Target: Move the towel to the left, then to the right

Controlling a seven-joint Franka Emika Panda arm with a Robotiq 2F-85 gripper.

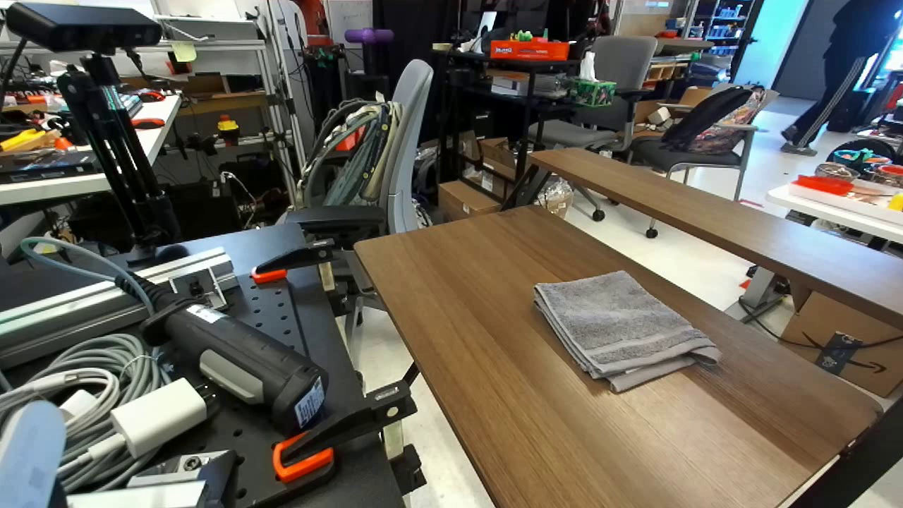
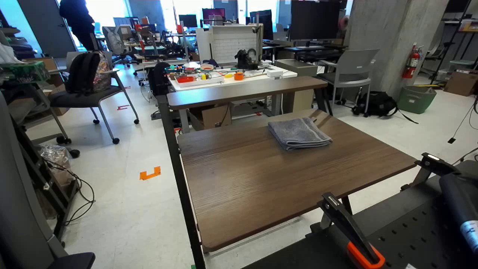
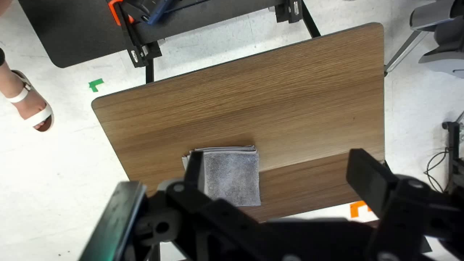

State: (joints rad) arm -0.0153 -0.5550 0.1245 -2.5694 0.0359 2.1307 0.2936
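claw (image 3: 276,161) spread; towel (image 1: 624,324) folded; cardboard box (image 1: 857,329) bears arrow logo (image 1: 873,367).

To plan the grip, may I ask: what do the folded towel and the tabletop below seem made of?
Folded towel: probably cotton terry, matte grey, from its fuzzy pile. Tabletop: either wood or wood-look laminate, satin brown, from grain streaks and soft sheen.

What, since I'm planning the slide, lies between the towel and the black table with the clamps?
From the towel, the wrist view shows brown tabletop, then a strip of white floor, before the black table.
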